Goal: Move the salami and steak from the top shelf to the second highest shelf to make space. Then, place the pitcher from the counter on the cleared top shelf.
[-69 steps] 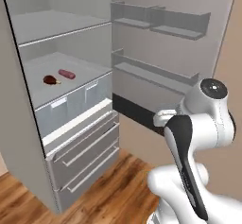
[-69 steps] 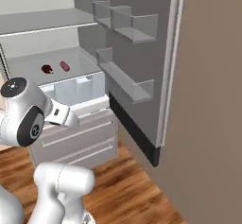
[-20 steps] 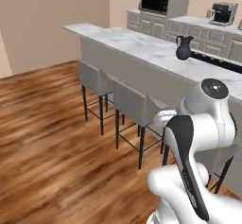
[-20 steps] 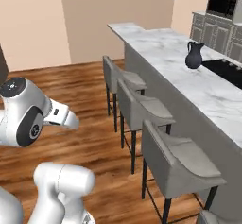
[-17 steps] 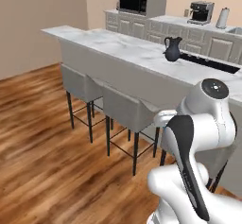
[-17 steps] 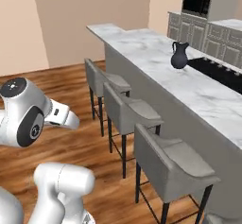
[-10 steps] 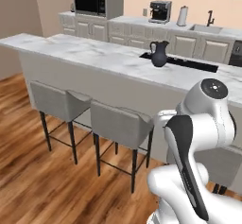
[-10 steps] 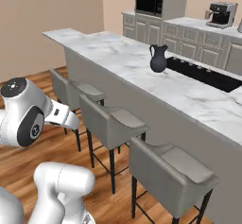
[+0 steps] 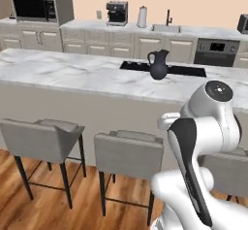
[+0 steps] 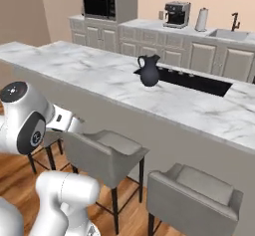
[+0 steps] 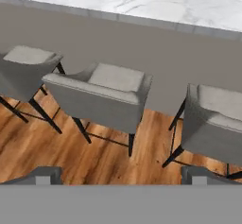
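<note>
Swung my base round from the fridge, so now the pitcher [image 9: 158,65] sits on the counter [image 9: 72,73] well beyond my wide-open, empty gripper [image 11: 121,175].

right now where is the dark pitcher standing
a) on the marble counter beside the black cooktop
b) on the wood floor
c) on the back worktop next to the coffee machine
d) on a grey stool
a: the pitcher stands upright on the marble counter, at the near edge of the black cooktop; the stools carry nothing.
</note>
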Robot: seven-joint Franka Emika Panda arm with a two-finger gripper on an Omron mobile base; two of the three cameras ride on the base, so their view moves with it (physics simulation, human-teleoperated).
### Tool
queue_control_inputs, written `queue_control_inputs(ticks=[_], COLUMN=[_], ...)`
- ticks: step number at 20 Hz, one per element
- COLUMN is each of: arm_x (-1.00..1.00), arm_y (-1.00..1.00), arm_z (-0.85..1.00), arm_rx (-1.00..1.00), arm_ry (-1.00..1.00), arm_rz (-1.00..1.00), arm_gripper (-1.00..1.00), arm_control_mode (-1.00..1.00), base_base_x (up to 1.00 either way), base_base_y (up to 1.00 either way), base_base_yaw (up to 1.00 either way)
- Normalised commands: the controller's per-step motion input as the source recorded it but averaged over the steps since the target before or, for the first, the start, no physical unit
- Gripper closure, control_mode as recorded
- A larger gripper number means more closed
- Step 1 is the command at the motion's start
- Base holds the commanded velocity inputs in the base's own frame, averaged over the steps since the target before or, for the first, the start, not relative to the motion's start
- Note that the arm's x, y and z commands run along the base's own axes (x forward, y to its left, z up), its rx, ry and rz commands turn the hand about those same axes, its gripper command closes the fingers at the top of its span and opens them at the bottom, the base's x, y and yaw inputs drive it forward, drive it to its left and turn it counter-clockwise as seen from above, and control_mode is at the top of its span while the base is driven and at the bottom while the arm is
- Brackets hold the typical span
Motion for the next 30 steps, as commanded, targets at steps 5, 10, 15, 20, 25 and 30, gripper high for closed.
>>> queue_control_inputs(ticks=[5,10,15,20,25,30], arm_x=[0.00,0.00,0.00,0.00,0.03,0.10], arm_y=[0.00,0.00,0.00,0.00,0.07,0.05], arm_z=[0.00,0.00,0.00,0.00,0.00,0.13], arm_rx=[0.00,0.00,0.00,0.00,0.00,0.00], arm_ry=[0.00,0.00,0.00,0.00,0.00,-0.15], arm_rz=[0.00,0.00,0.00,0.00,-0.01,-0.05], arm_gripper=[-1.00,-1.00,-1.00,-1.00,-1.00,-1.00], arm_control_mode=[1.00,1.00,1.00,1.00,-1.00,-1.00], base_base_x=[1.00,1.00,1.00,0.82,0.06,0.00], base_base_y=[0.19,0.15,0.65,0.68,0.09,0.00], base_base_yaw=[-0.41,-0.34,-0.29,-0.20,-0.02,0.00])
